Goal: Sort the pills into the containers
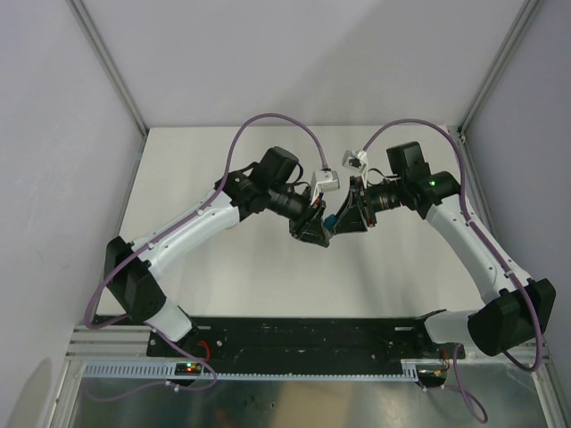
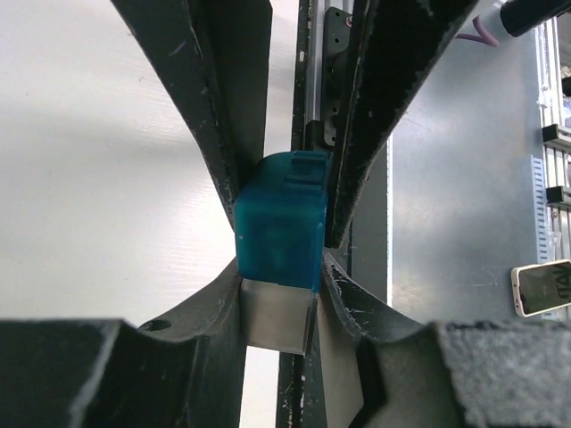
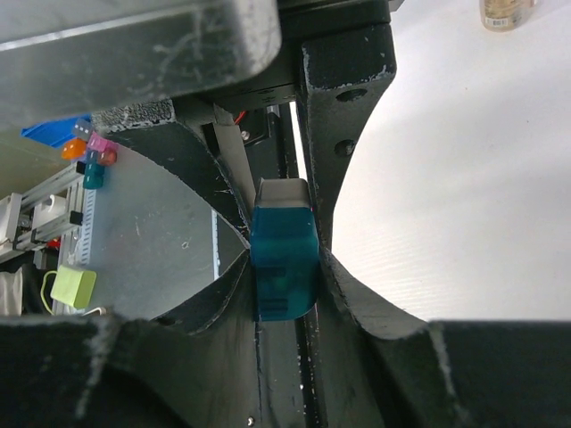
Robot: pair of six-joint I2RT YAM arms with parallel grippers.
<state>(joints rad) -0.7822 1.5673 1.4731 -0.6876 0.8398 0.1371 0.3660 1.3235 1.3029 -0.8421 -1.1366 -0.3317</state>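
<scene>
The teal-blue box [image 1: 331, 218] is held in the air between both grippers above the middle of the white table. In the left wrist view my left gripper [image 2: 278, 308] is shut on the box's grey flap [image 2: 275, 314], with the teal body [image 2: 281, 223] beyond it. In the right wrist view my right gripper [image 3: 284, 267] is shut on the teal body [image 3: 284, 259], and the grey flap [image 3: 284, 193] points away. An amber vial [image 3: 506, 12] stands on the table, cut off by the top edge of that view. No pills are in view.
The two arms meet tip to tip, left gripper [image 1: 314, 228] and right gripper [image 1: 350, 217]. A black base rail [image 1: 303, 334] runs along the table's near edge. Grey walls enclose the table [image 1: 205, 169]. Off the table lie a phone [image 2: 544, 287] and small colourful items [image 3: 89, 152].
</scene>
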